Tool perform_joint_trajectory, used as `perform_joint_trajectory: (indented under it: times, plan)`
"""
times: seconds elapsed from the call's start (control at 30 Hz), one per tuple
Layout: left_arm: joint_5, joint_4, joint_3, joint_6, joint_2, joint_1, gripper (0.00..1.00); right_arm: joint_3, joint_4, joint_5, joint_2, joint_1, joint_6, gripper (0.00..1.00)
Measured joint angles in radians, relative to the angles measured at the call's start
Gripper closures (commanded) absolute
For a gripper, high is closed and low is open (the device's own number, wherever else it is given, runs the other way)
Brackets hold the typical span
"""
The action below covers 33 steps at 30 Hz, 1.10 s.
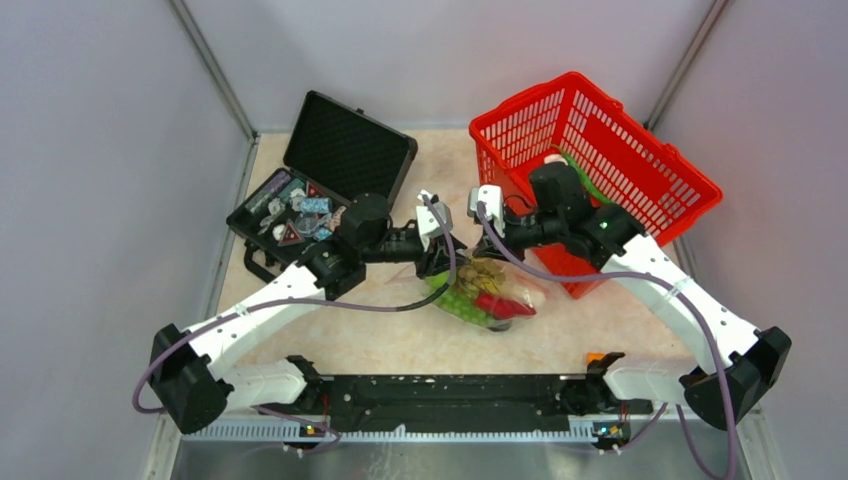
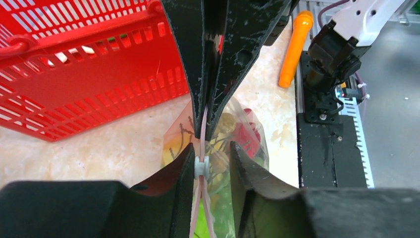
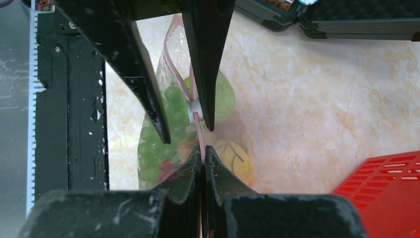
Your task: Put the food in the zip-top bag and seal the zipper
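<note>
Beige marbled tabletop, grey walls on three sides. Open black case at rear left with assorted small items in its lower half; red basket at rear right. An orange stick lies near the front rail on the right side.

Zip-top bag lies mid-table between the two arms, just in front of the basket. The food is already inside it: green grapes, a red piece, brown bits and a yellow leafy bunch all show through the plastic.

The zipper runs up from the bag and both grippers meet on it.

- Right gripper: jaws fully pressed together, pinching the pink strip just beside the white slider.
- Left gripper: jaws partly spread, straddling the strip. The slider sits between its fingers, touching one finger with a clear gap to the other, so nothing is clamped.

Between the slider and the right gripper the strip reads as one closed line. On the left gripper's side of the slider it splits into two pink strands, so that stretch of the mouth is not sealed. How far the unsealed stretch runs is hidden by the left gripper's body.

The two sets of fingertips are close, facing each other tip to tip — just apart, with the slider between.
</note>
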Motion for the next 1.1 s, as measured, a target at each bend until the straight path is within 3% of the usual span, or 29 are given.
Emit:
perform_joint_trajectory:
  times: [0.07, 0.33, 1.1]
  plan:
    - [0.003, -0.015, 0.004, 0.013, 0.013, 0.0, 0.8, 0.0, -0.001, 0.001, 0.0, 0.0, 0.0, 1.0]
    - [-0.032, -0.064, 0.014, 0.06, 0.014, 0.002, 0.99, 0.0, -0.001, 0.006, 0.0, 0.0, 0.0, 1.0]
    - [-0.255, -0.237, -0.028, 0.15, -0.1, -0.004, 1.0, 0.0, 0.019, 0.027, -0.002, 0.0, 0.005, 1.0]
